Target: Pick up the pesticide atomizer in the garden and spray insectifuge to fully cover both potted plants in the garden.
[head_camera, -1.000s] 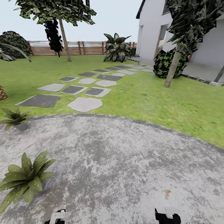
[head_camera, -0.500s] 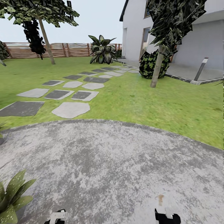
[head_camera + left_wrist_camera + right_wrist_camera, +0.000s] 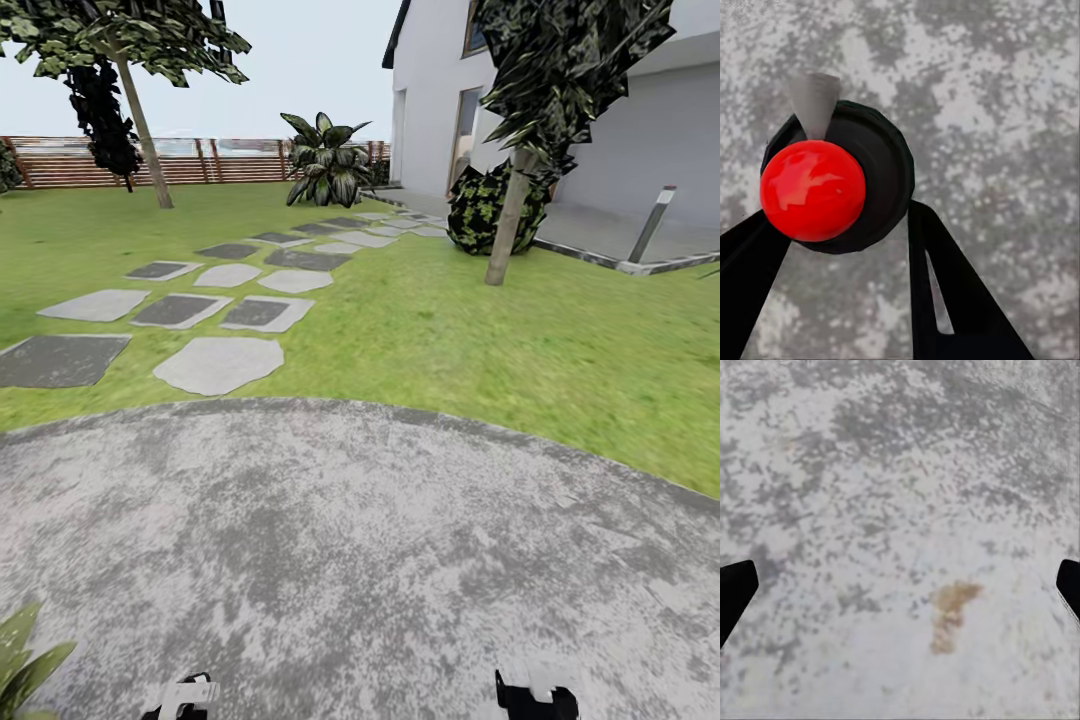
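Note:
In the left wrist view a dark round bottle with a red knob and a grey nozzle, the pesticide atomizer [image 3: 832, 187] seen end-on, hangs over the patio. My left gripper [image 3: 840, 221] is shut on it, one black finger touching each side. The head view shows the left gripper [image 3: 185, 700] at the bottom edge and the right gripper [image 3: 537, 697] beside it. My right gripper [image 3: 900, 585] is open, its fingers wide apart over bare paving. A few leaf tips of one potted plant [image 3: 22, 665] poke in at the bottom left corner. The other plant is out of view.
I stand on the round grey patio [image 3: 380, 540], with lawn [image 3: 480, 330] beyond it. Stepping stones [image 3: 220, 362] lead toward the house. A tree trunk [image 3: 508, 225], a dark shrub [image 3: 478, 210], a bollard lamp [image 3: 652, 222] and the house [image 3: 600, 120] stand at the right.
The whole head view has swung to the right, so the two potted plants slid off to the left. Both grippers keep their place in the picture.

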### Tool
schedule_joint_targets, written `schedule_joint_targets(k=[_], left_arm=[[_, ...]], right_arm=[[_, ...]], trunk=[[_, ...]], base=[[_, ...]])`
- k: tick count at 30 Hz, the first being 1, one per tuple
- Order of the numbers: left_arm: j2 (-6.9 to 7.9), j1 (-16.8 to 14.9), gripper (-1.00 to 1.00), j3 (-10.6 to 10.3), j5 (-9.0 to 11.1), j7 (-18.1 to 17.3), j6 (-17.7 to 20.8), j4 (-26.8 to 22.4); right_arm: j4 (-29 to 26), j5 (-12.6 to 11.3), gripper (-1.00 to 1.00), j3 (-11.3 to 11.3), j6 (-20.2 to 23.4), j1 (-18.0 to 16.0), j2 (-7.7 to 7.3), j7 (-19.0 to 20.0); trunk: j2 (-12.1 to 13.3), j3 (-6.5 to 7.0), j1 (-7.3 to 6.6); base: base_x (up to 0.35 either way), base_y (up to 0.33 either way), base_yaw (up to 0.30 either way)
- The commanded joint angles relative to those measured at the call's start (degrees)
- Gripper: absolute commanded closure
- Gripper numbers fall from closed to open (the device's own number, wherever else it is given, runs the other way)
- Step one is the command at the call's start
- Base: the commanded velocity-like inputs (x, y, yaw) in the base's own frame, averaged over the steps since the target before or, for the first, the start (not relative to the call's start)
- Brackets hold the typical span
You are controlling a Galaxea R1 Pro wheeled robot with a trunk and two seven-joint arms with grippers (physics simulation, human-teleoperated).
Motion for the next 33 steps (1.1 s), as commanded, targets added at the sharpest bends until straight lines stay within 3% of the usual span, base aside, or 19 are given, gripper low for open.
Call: schedule_joint_targets(k=[1,19,33], left_arm=[[0.00,0.0,1.00,0.5,-0.4,-0.1,-0.2,0.1],[0.00,0.0,1.00,0.4,-0.4,0.0,-0.3,0.0],[0.00,0.0,1.00,0.5,-0.3,0.0,-0.3,0.0]], right_arm=[[0.0,-0.4,-1.00,0.5,-0.1,0.0,-0.03,-0.2],[0.0,-0.3,-1.00,0.6,-0.1,0.0,-0.08,-0.2],[0.0,-0.3,-1.00,0.6,-0.1,0.0,-0.08,-0.1]], trunk=[[0.0,-0.05,0.02],[0.0,-0.05,0.02],[0.0,-0.05,0.02]], base=[[0.339,0.000,0.000],[0.339,-0.063,0.000],[0.323,-0.156,0.000]])
